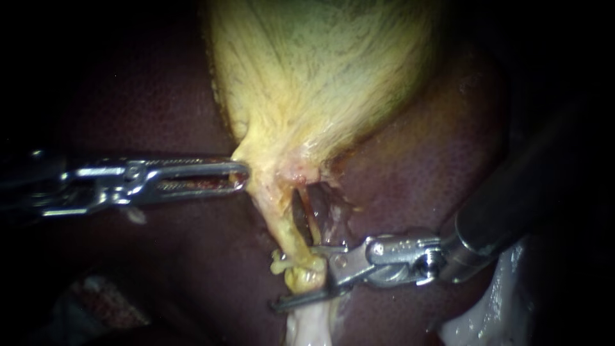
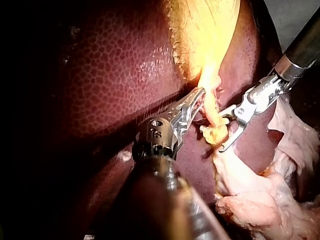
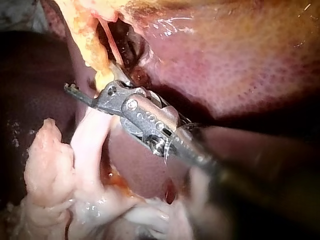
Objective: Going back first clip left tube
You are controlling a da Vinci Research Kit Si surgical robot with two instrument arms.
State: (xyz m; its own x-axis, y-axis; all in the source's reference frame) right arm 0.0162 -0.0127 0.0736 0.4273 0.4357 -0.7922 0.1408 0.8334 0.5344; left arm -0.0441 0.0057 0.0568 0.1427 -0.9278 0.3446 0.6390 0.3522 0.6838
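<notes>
The yellow gallbladder (image 1: 320, 70) narrows to a neck from which a yellow tube (image 1: 282, 221) runs down on the left, with a darker tube (image 1: 315, 211) beside it on the right. My left instrument (image 1: 243, 174) comes in level, and its jaws are shut on the edge of the gallbladder's neck, as the left wrist view (image 2: 200, 95) also shows. My right instrument (image 1: 298, 277) has its jaws open on either side of the knobby lower end of the yellow left tube (image 2: 215, 132). I see no clip on either tube.
Dark red liver (image 1: 160, 109) surrounds the gallbladder and lies under both shafts. Pale, whitish loose tissue (image 1: 314, 327) hangs below the tubes' lower end and spreads under my right instrument (image 3: 92, 80), where it shows as pink-white folds (image 3: 55, 165).
</notes>
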